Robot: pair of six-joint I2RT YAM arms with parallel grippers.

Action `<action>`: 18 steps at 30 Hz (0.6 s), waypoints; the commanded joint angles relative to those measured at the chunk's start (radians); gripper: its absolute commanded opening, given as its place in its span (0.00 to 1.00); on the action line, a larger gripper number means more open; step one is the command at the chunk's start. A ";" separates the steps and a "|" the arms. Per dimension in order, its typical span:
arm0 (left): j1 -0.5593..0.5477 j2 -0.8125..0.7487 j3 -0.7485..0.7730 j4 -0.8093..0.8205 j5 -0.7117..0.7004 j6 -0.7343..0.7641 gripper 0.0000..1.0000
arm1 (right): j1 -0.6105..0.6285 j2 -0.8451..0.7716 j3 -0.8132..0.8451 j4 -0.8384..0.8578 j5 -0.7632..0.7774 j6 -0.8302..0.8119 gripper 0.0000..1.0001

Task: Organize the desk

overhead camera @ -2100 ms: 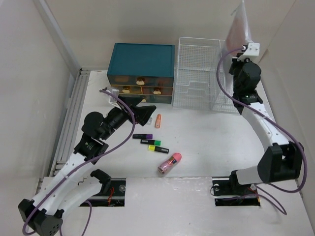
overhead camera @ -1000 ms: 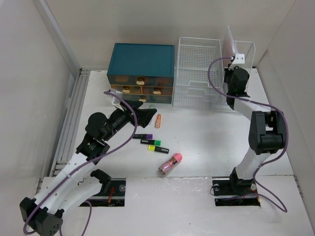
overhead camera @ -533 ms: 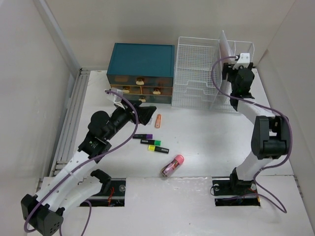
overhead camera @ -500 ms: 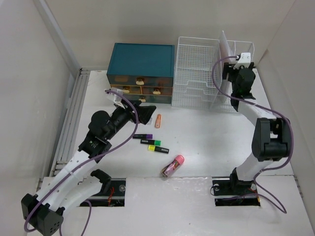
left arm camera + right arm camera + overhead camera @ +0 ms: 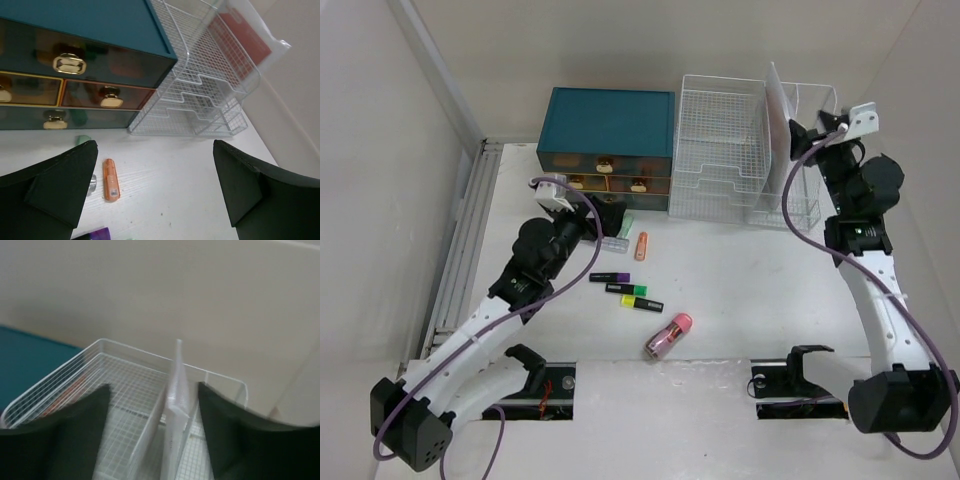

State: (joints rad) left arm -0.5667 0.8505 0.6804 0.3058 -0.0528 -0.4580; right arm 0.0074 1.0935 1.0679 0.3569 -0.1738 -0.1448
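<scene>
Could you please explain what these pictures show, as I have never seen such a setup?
Two robot arms are bolted at the near edge of a white desk. One picture looks down from above; the other two come from cameras on each wrist. On the desk lie three highlighters, an orange marker and a pink tube, before a teal drawer cabinet and a wire basket. The left gripper and right gripper are open, holding nothing; a clear plastic sleeve stands in the basket.

On the surface (image 5: 750,280) I see the cabinet (image 5: 608,125) at the far edge, the wire basket (image 5: 720,150) just right of it, a sleeve (image 5: 778,100) standing inside. Before the cabinet lie a tube (image 5: 641,246), markers (image 5: 628,290), then a bottle (image 5: 666,334) nearer me.
</scene>
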 commanded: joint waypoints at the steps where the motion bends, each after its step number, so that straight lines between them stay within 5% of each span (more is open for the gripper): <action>1: -0.001 0.018 0.042 0.035 -0.105 -0.011 1.00 | 0.031 0.003 0.023 -0.168 -0.337 0.034 0.54; 3: -0.001 0.048 0.042 0.050 -0.114 -0.011 1.00 | 0.040 0.003 0.023 -0.209 -0.416 0.048 0.26; 5: 0.008 0.091 0.053 0.064 -0.124 0.001 0.88 | 0.069 0.029 0.046 -0.245 -0.518 0.077 0.00; 8: 0.036 0.154 0.103 0.075 -0.124 0.025 0.59 | 0.098 0.081 0.084 -0.308 -0.631 0.100 0.00; 9: 0.053 0.207 0.119 0.075 -0.124 0.025 0.41 | 0.098 0.094 0.107 -0.343 -0.654 0.100 0.02; 10: 0.062 0.235 0.137 0.063 -0.124 0.025 0.37 | 0.111 0.103 0.116 -0.360 -0.667 0.109 0.04; 13: 0.074 0.338 0.202 0.052 -0.124 0.034 0.36 | 0.121 0.112 0.116 -0.369 -0.678 0.119 0.05; 18: 0.083 0.459 0.309 0.006 -0.167 0.056 0.51 | 0.121 0.091 0.106 -0.369 -0.645 0.119 0.05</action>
State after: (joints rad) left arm -0.4885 1.2839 0.9028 0.3119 -0.1871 -0.4309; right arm 0.1223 1.2194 1.1198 -0.0219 -0.7868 -0.0429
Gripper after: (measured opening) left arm 0.502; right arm 0.047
